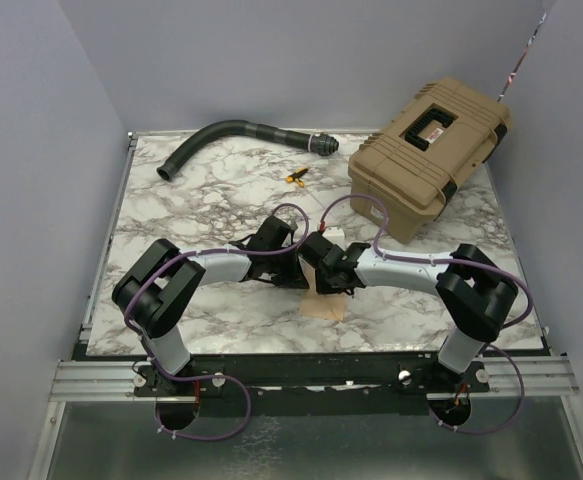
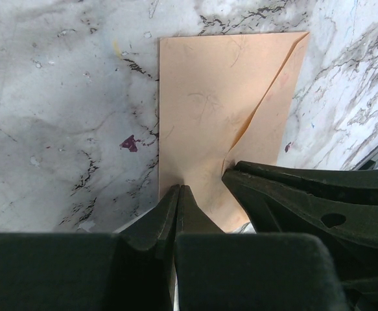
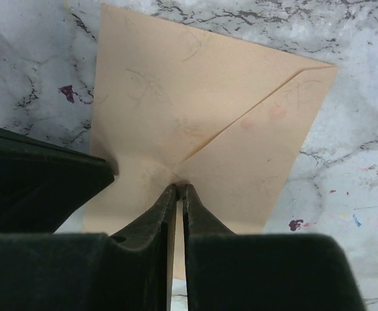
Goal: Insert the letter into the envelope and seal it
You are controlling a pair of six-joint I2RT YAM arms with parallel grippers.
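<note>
The peach-tan envelope [image 2: 208, 110] lies flat on the marble table, its triangular flap [image 3: 266, 149] folded down over the body. From above, one end of the envelope [image 1: 324, 309] shows below the two wrists, with a strip between them. My left gripper [image 2: 180, 188] is shut, its tips resting on the envelope near one long edge. My right gripper [image 3: 181, 188] is shut with its tips meeting at the flap's point and only a thin slit behind them. The two grippers sit side by side, left gripper [image 1: 293, 272] and right gripper [image 1: 321, 285] almost touching. The letter is out of view.
A tan hard case [image 1: 426, 170] stands at the back right. A black curved hose [image 1: 231, 140] lies along the back edge, with a small yellow object [image 1: 296, 177] in front of it. Marble table [image 1: 181, 215] shows left of the arms.
</note>
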